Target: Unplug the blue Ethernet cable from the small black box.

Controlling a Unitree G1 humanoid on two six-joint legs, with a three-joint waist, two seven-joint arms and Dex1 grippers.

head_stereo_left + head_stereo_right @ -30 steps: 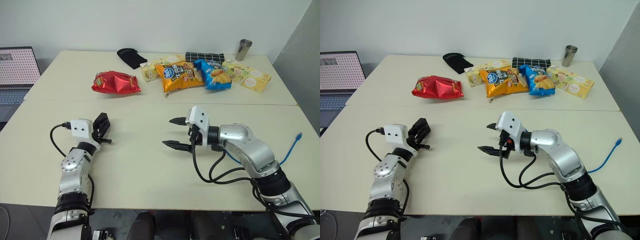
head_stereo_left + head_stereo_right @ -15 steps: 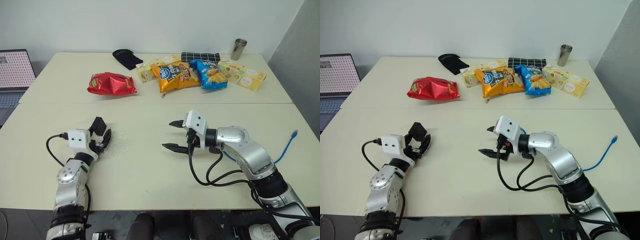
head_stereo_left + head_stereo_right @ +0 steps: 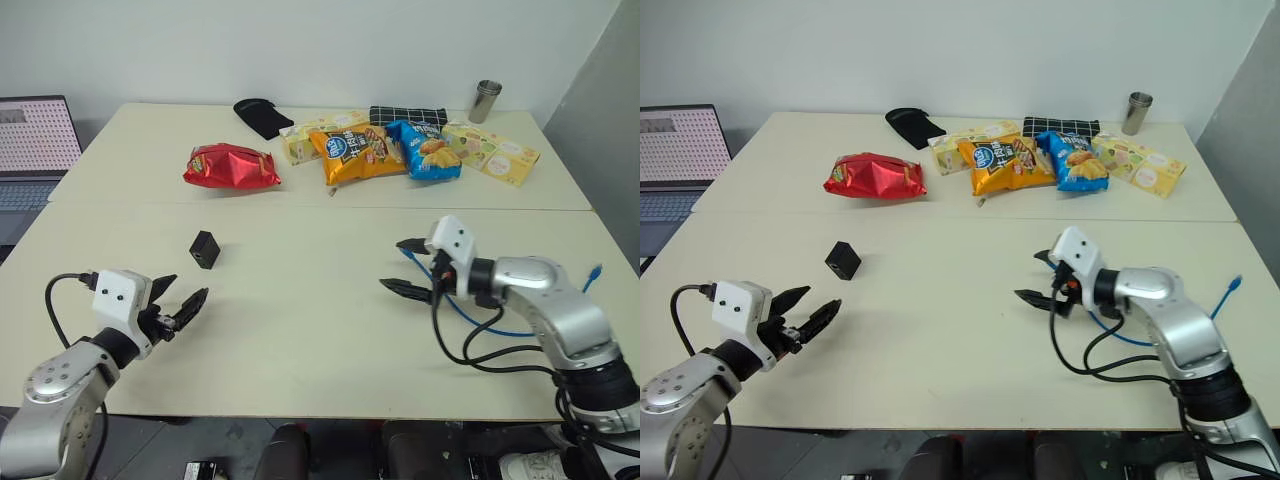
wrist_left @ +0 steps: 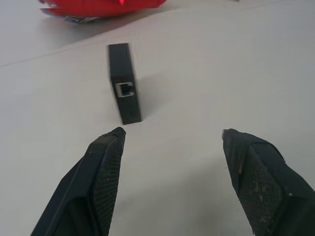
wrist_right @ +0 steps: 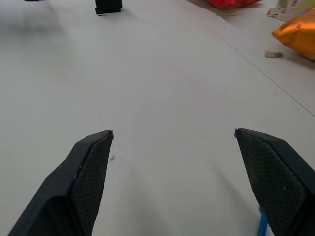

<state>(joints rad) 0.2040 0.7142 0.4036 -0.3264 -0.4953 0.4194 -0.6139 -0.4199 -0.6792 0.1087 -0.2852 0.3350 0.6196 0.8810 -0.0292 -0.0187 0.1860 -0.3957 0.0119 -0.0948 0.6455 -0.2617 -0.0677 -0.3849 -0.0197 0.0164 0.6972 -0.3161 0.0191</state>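
We see the small black box (image 3: 205,248) lying by itself on the table (image 3: 300,320), on the near half toward our left, with its empty port facing our left gripper (image 3: 176,303), as the left wrist view (image 4: 124,82) shows. That gripper hovers near the table's front edge, well short of the box, its two black fingers (image 4: 106,167) spread apart and grasping nothing. Our right gripper (image 3: 404,266) reaches in from the right, low over the table, its jaws also spread wide and empty. The blue Ethernet cable (image 3: 500,325) lies on the table's right part, running under and behind our right forearm, with one end (image 3: 597,270) near the right edge of the table; it is well apart from the box and not plugged into it. Along the far half of the table we see a red snack bag (image 3: 231,166), an orange snack bag (image 3: 352,152), a blue snack bag (image 3: 425,149), a black cloth (image 3: 262,113), a black checked pouch (image 3: 408,115), a pale yellow carton (image 3: 492,151) and a metal cup (image 3: 485,100). A laptop (image 3: 36,140) stands off the left side.
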